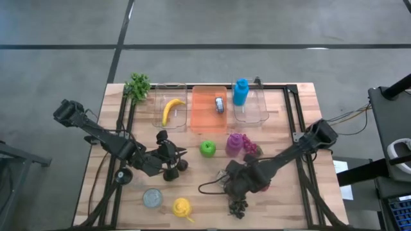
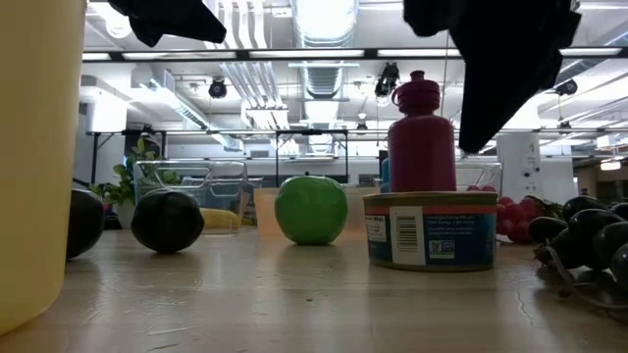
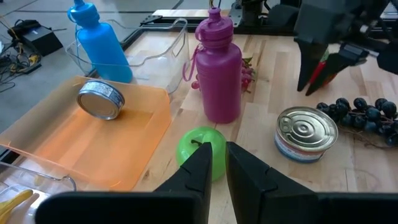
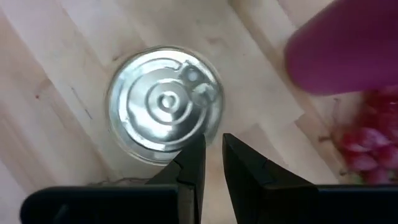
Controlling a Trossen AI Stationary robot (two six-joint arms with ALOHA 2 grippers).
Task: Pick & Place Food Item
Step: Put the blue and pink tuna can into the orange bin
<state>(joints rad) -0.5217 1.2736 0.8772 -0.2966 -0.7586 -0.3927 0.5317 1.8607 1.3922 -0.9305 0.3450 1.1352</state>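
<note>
Wooden table [image 1: 302, 192] under both arms, bins along the far edge. Left gripper [image 3: 216, 163] nearly shut, empty, fingers a narrow slit apart, apple [image 3: 198, 148] just beyond the tips, purple bottle [image 3: 217, 71] farther ahead. Right gripper [image 4: 212, 155] likewise almost closed, holding nothing, hanging over a silver can [image 4: 164, 102] directly below, grapes [image 3: 364, 115] off to one side.

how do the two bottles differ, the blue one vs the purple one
The blue bottle stands inside a clear bin; the purple bottle stands on the bare wooden table. Red grapes lie beside the purple bottle; none are by the blue bottle. Both are upright, capped, and untouched by either tool.
</note>
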